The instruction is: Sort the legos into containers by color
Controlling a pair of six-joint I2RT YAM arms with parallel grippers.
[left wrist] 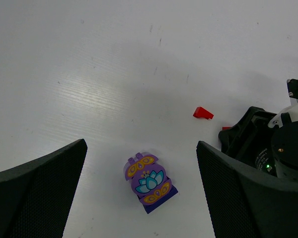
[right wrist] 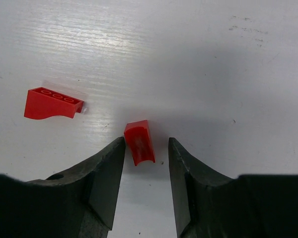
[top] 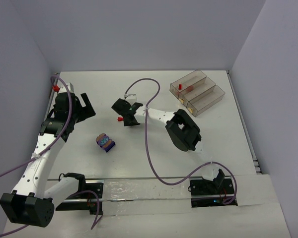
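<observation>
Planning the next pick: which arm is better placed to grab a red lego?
Right. The right pincer, open, straddles a small red brick; the left pincer hangs open above the purple clump instead.

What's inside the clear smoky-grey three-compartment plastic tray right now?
Through the tray walls, one red brick and a second red brick show near its left end. Two tan specks sit beside them; bricks or labels, too small to tell.
</observation>
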